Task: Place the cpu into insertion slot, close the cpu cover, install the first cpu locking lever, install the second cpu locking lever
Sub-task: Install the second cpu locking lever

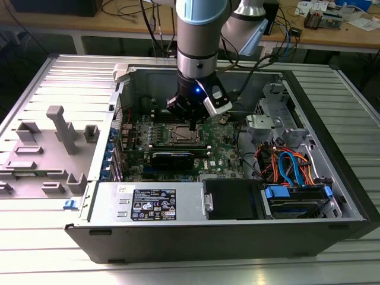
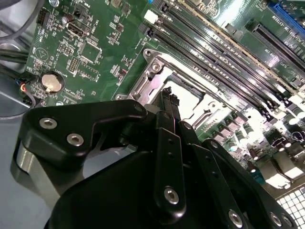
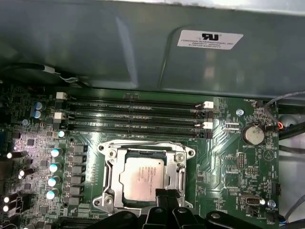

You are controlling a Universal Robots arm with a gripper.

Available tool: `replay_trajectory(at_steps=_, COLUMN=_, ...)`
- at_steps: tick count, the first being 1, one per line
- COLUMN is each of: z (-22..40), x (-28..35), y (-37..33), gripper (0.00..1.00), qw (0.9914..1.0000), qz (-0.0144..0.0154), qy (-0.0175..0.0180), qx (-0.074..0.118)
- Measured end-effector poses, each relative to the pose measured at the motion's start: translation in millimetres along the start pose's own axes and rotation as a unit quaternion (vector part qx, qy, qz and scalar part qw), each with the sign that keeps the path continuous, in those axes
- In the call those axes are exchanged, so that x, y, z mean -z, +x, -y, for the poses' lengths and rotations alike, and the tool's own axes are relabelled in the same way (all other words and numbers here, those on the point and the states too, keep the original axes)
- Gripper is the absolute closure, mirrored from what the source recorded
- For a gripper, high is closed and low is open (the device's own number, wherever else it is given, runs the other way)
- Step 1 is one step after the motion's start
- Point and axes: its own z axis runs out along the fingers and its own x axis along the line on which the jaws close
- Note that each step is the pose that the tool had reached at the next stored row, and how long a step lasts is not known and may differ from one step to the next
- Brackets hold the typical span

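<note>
The cpu (image 3: 143, 179), a dull silver square, lies flat in the socket on the green motherboard (image 3: 228, 157). The cpu cover (image 3: 110, 164), a silver frame with a square window, lies down around it. My gripper (image 3: 164, 193) hangs just over the socket's edge, its black fingers (image 2: 167, 98) pressed together with nothing between them. In the exterior view the gripper (image 1: 193, 124) points straight down at the socket (image 1: 181, 135) inside the open computer case. I cannot tell how the locking levers stand.
Memory slots (image 3: 133, 114) run alongside the socket, and a coin battery (image 3: 252, 135) sits off to one side. A long black card (image 1: 172, 157) lies in front of the socket. The power supply (image 1: 151, 205), cable bundle (image 1: 291, 166) and case walls close in.
</note>
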Motion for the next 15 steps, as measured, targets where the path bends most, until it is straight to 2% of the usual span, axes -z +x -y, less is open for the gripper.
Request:
replay_trajectory(at_steps=3, z=0.1, x=0.3, y=-0.1, gripper=0.89, qw=1.0, qz=0.0001, qy=-0.0001, qx=0.0)
replay_trajectory(at_steps=5, z=0.1, x=0.4, y=-0.1, gripper=0.89, qw=1.0, qz=-0.0001, qy=0.0017, qx=0.0)
replay_trajectory(at_steps=15, z=0.0, x=1.0, y=-0.1, gripper=0.89, qw=1.0, qz=-0.0001, qy=0.0019, qx=0.0)
